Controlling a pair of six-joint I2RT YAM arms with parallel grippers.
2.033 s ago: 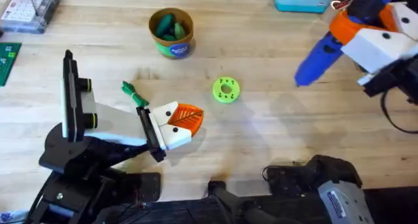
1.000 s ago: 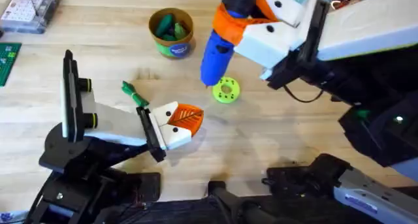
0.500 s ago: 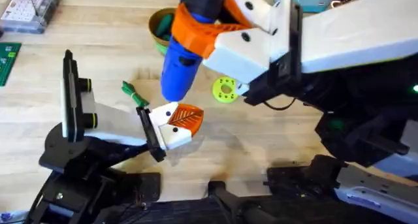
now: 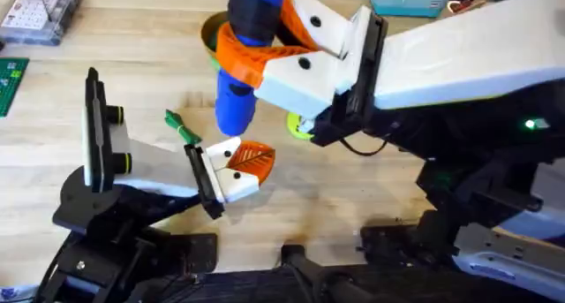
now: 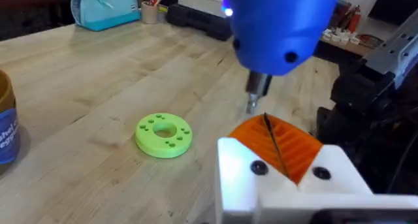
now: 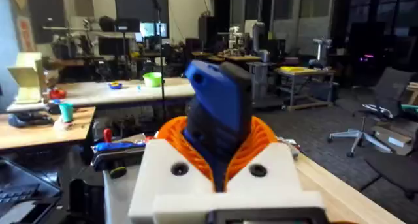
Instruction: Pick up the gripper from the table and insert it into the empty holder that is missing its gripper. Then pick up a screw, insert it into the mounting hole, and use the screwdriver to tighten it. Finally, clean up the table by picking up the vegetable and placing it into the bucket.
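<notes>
On the light wooden table (image 4: 353,197) we see the right gripper (image 4: 265,56) clamped around the blue screwdriver (image 4: 243,82), its orange fingers (image 6: 261,136) wrapping the barrel. The thin bit (image 5: 253,103) points down at the orange ribbed gripper (image 4: 252,157) seated in the holder (image 4: 150,157); contact is, we think, not quite made. Of the left gripper we can tell that it is together.

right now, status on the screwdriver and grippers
Right gripper shut on screwdriver, bit poised over the gripper seated in the holder. Left shut. Vegetable lies on table; nothing blocking.
</notes>
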